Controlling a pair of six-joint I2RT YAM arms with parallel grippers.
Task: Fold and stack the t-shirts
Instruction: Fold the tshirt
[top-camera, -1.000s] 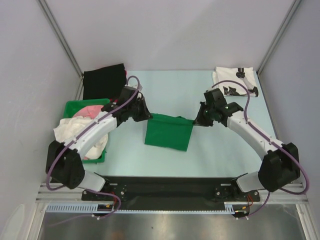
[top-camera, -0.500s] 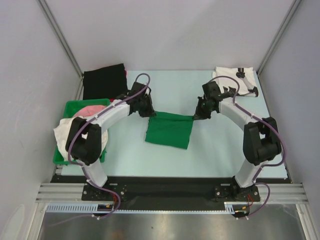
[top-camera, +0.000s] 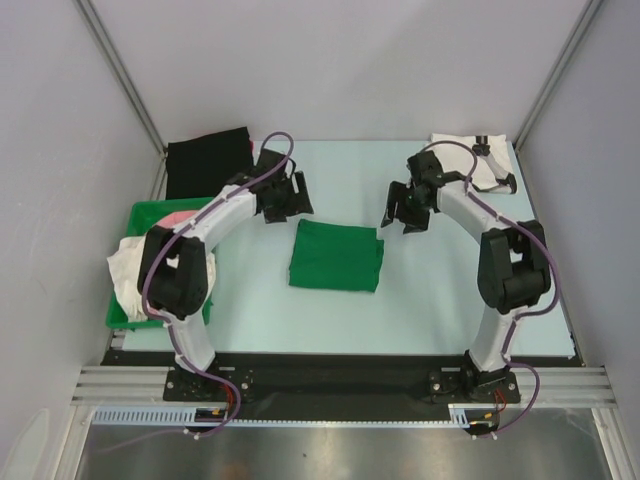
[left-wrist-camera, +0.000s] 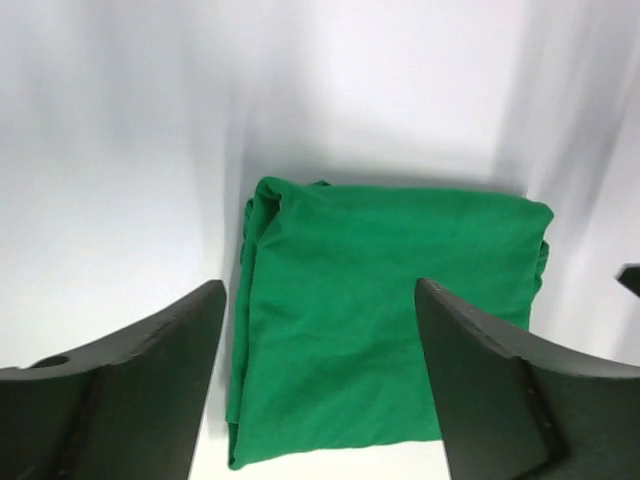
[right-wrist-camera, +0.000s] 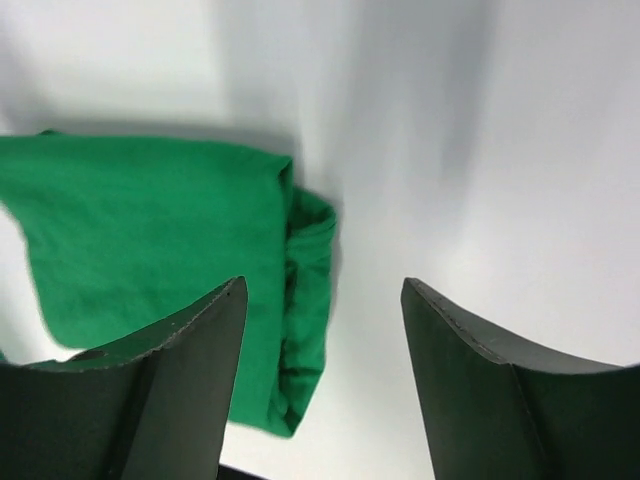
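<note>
The green t-shirt (top-camera: 336, 255) lies folded into a flat rectangle in the middle of the table, free of both grippers. My left gripper (top-camera: 290, 195) hovers open just beyond its far left corner. In the left wrist view the shirt (left-wrist-camera: 390, 320) shows between and below the wide-apart fingers of that gripper (left-wrist-camera: 320, 290). My right gripper (top-camera: 405, 208) hangs open off the far right corner. Under the open right gripper (right-wrist-camera: 324, 285) lies the shirt's bunched right edge (right-wrist-camera: 305, 290). A white t-shirt with black print (top-camera: 497, 160) lies at the back right, partly behind the right arm.
A black cloth (top-camera: 208, 160) lies at the back left corner. A green bin (top-camera: 165, 207) at the left edge holds white cloth (top-camera: 128, 265) and pink cloth. Grey walls close in the table on the left, back and right.
Both grippers have let go of the green t-shirt's far corners, opened, and drawn back toward the far side. The shirt has settled flat as a folded rectangle.
</note>
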